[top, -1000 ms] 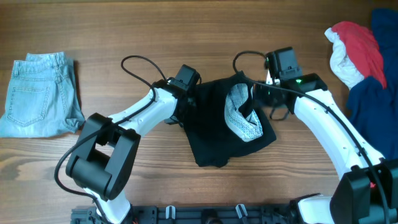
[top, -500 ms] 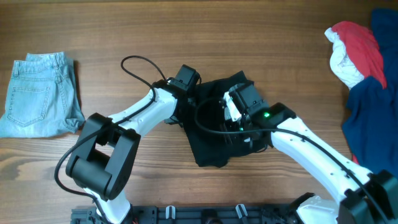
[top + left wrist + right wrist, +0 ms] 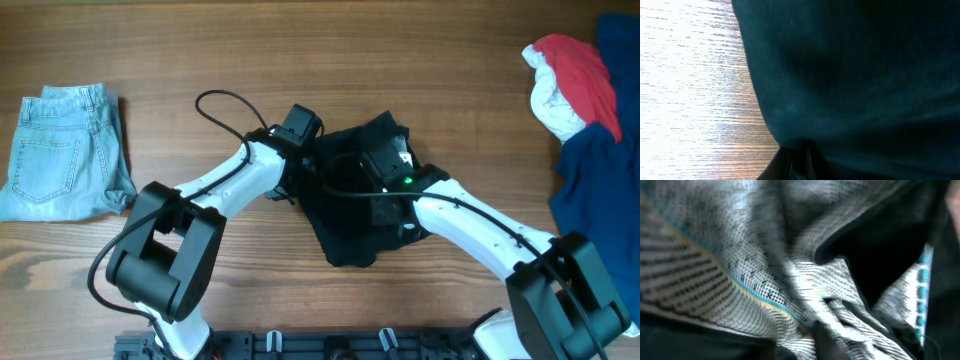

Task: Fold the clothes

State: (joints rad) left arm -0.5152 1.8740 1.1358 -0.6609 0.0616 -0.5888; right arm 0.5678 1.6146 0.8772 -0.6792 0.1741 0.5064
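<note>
Black shorts point(image 3: 352, 240) lie crumpled at the middle of the bench point(image 3: 180, 50), between the two arms; denim shorts point(image 3: 65, 150) lie flat well apart at the left, and a heap of red, white and navy clothes point(image 3: 580, 100) sits at the right edge; the left claw point(image 3: 796, 161) is pinched narrow on the left edge of the black cloth, low against the wood; the right claw point(image 3: 383, 168) is sunk into the garment's right side, a little below its middle, its camera filled with pale mesh lining point(image 3: 740, 255), and whether it stands wide or closed I cannot tell. The step in hand looks like turning a flap over to hide that lining; to do it well, the left should anchor its edge flat while the right takes one layer only, lifts just clear, and lays it down smooth with hems aligned; catching lining and outer cloth together would likely bunch the fold.
</note>
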